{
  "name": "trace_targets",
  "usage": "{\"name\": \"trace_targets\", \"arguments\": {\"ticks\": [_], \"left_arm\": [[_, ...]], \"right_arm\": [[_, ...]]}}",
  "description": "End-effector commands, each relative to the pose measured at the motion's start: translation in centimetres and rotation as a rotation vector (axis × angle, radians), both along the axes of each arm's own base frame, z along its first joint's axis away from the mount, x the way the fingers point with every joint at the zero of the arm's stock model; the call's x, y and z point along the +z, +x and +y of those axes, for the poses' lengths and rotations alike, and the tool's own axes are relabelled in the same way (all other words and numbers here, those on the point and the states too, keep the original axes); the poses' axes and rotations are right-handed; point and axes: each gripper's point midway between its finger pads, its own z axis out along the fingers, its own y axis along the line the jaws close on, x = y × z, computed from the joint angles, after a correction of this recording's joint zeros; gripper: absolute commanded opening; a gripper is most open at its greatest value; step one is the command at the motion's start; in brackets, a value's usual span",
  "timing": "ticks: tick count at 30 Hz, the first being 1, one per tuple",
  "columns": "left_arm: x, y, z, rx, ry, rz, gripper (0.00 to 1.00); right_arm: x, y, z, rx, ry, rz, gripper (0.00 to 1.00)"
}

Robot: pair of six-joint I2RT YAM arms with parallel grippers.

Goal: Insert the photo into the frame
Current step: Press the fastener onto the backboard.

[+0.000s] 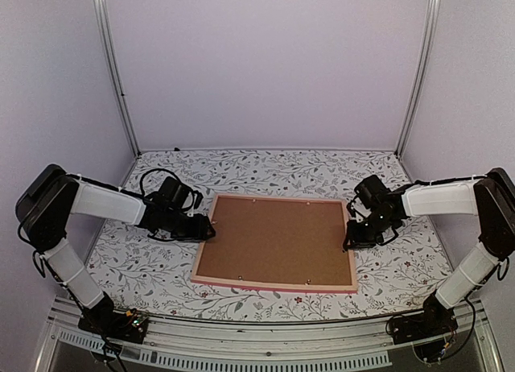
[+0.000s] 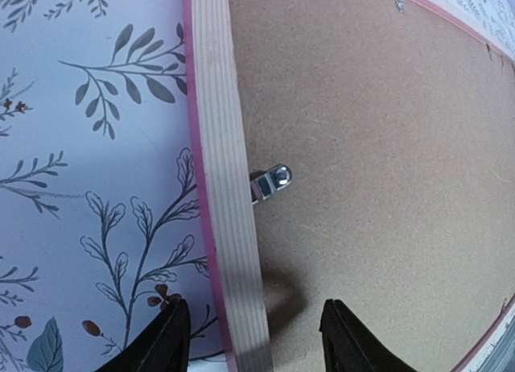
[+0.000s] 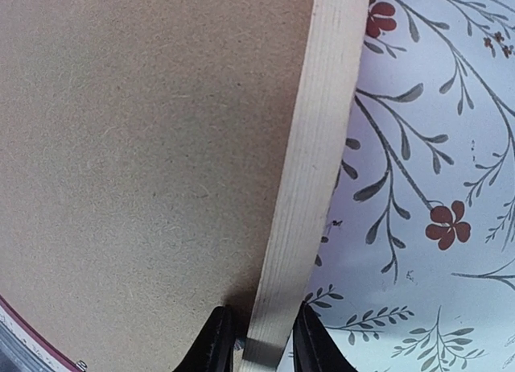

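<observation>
Floral counter (image 1: 161,267) carried the frame (image 1: 273,286) face down at its middle, brown backing (image 1: 273,239) seated inside. The photo was hidden, presumably beneath it. The left end effector (image 2: 253,312) stood open astride the left rail; the right end effector (image 3: 264,328) pinched the right rail. Probably only securing and turning over remained.

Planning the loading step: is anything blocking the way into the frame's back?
Yes. The brown backing board fills the frame, which lies face down, and a metal tab on its left rail reaches over it. No photo shows.
</observation>
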Motion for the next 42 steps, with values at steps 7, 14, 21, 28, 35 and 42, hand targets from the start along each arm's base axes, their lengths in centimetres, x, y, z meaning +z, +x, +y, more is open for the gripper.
{"name": "trace_targets", "arguments": {"ticks": [7,14,21,28,35,42], "left_arm": [[-0.1,-0.4,1.0,0.019,0.021,0.006,0.59],[0.1,-0.4,1.2,0.028,0.030,0.003,0.58],[0.5,-0.3,1.2,0.028,0.025,-0.009,0.58],[1.0,-0.1,1.2,0.029,0.025,-0.022,0.59],[1.1,-0.1,1.3,0.030,0.031,-0.024,0.59],[1.2,0.1,1.4,0.028,0.044,-0.025,0.59]], "right_arm": [[-1.8,-3.3,0.4,0.079,0.020,0.128,0.23],[-1.9,-3.9,0.8,0.097,0.049,0.150,0.24],[-1.8,-3.4,0.7,0.079,0.047,0.146,0.33],[-1.2,-2.6,0.5,0.068,0.053,0.131,0.36],[-1.5,-3.4,0.5,0.085,0.054,0.156,0.31],[-1.7,-3.8,0.6,0.106,0.055,0.190,0.28]]}}
